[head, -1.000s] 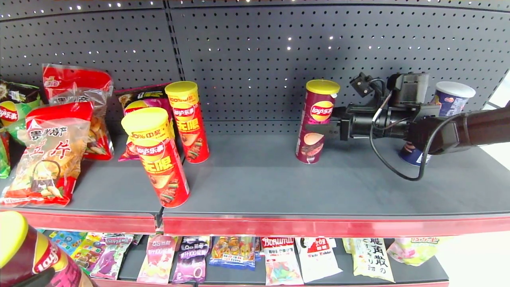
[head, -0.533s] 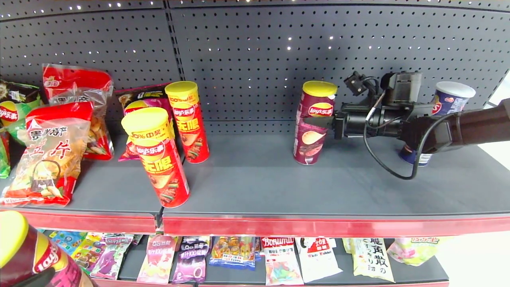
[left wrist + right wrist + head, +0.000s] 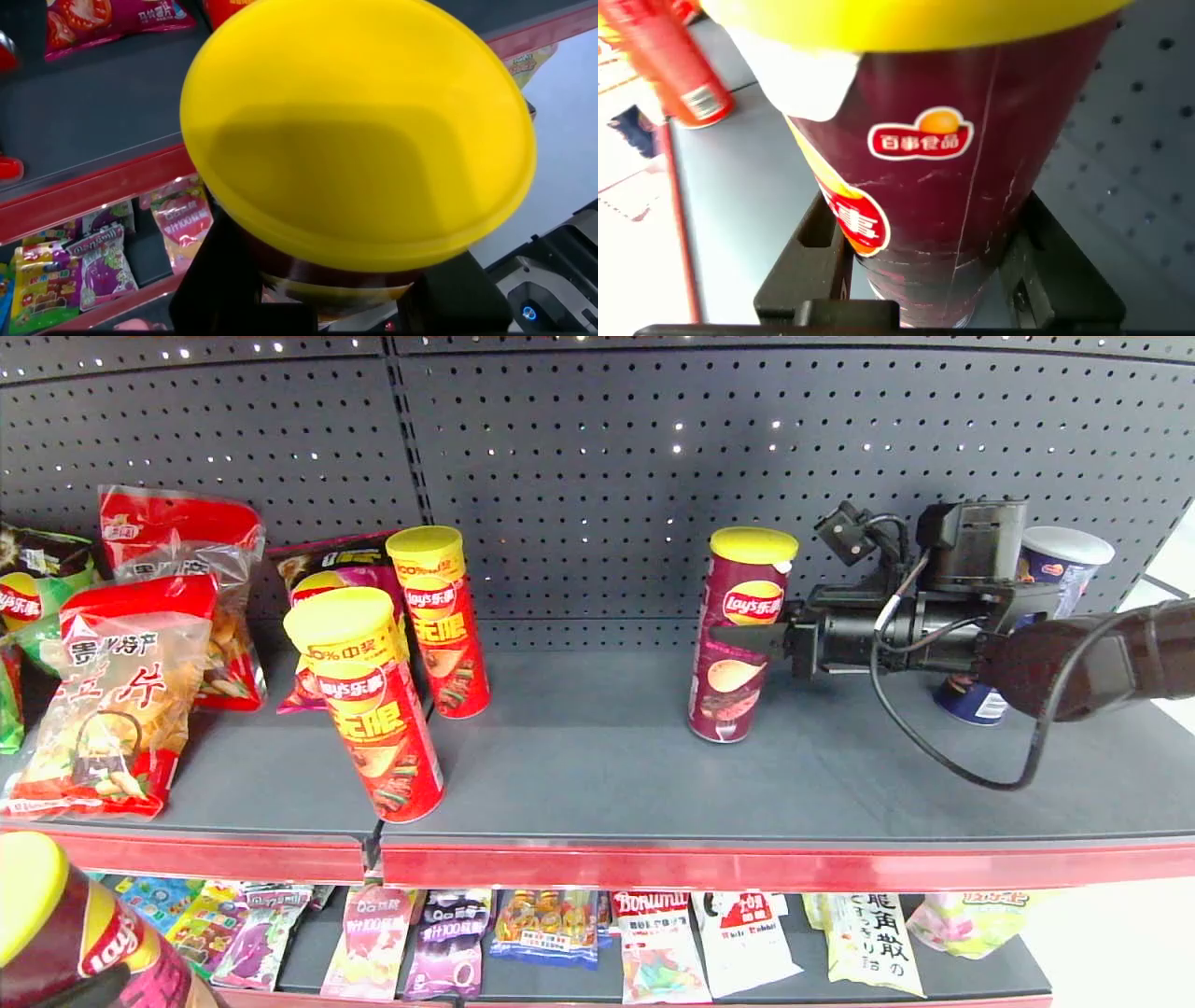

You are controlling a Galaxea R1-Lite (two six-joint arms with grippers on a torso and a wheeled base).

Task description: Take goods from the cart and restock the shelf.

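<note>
- Maroon chip can (image 3: pixel 738 700) with a yellow lid stands upright on the grey shelf (image 3: pixel 597 775), right of centre and close to the pegboard back (image 3: pixel 597 476).
- My right gripper (image 3: pixel 744 640) comes in from 3 o'clock, and its fingers (image 3: pixel 799 271) pinch that can at mid-height, one on each side.
- My left gripper (image 3: pixel 341 303) holds a second maroon can (image 3: pixel 355 131), with the fingers pressed against its sides. In the head view it sits at 7 o'clock, lower than the shelf's red front edge (image 3: pixel 747 863).
- At 9 o'clock of the pinched can, well apart, stand a red chip can (image 3: pixel 378 709) and a rear red can (image 3: pixel 443 625), with snack bags (image 3: pixel 121 691) beyond them.
- At 3 o'clock, behind my right arm, stands a blue cup (image 3: pixel 1060 569).
</note>
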